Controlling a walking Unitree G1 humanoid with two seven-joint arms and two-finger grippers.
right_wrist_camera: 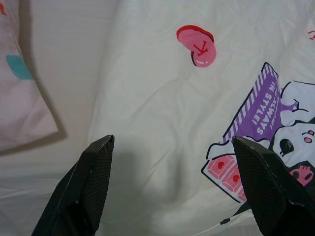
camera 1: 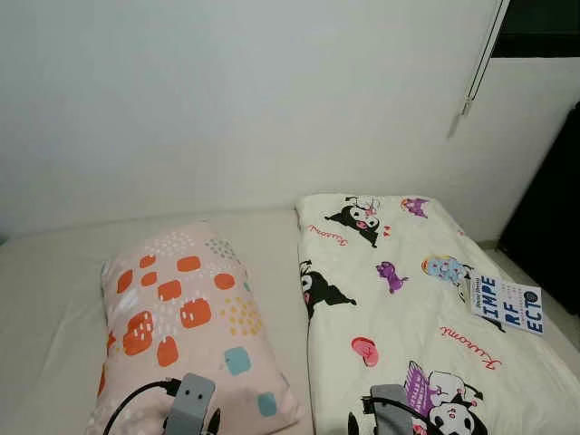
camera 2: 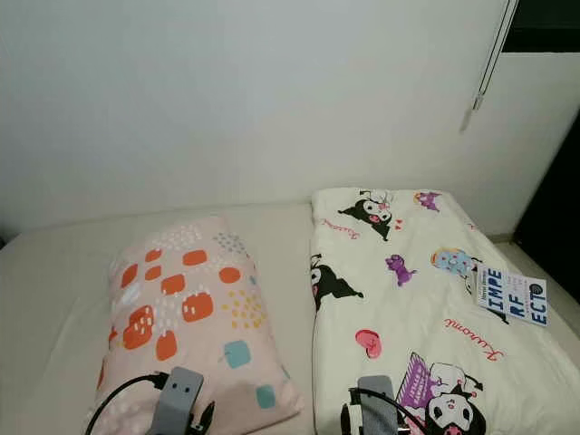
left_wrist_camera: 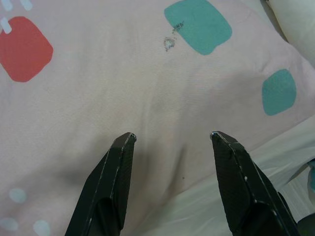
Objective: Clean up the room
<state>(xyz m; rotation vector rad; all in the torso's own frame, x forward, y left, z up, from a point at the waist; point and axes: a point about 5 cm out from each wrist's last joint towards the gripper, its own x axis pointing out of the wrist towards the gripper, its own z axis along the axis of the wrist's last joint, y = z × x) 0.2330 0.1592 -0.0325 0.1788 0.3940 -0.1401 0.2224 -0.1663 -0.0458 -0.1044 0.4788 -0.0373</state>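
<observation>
My left tool (left_wrist_camera: 171, 140) hangs spread above the pink pillow (camera 1: 186, 317) on the bed (camera 1: 45, 299); my right tool (right_wrist_camera: 172, 147), also spread, hovers over the folded cartoon quilt (camera 1: 408, 299). Likely next: lower and pinch the pillow's near edge.

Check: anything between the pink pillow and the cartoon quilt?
Nothing. A bare strip of cream sheet separates the pillow from the quilt, seen in both eye views. The right wrist view shows the same gap near the pillow's corner.
</observation>
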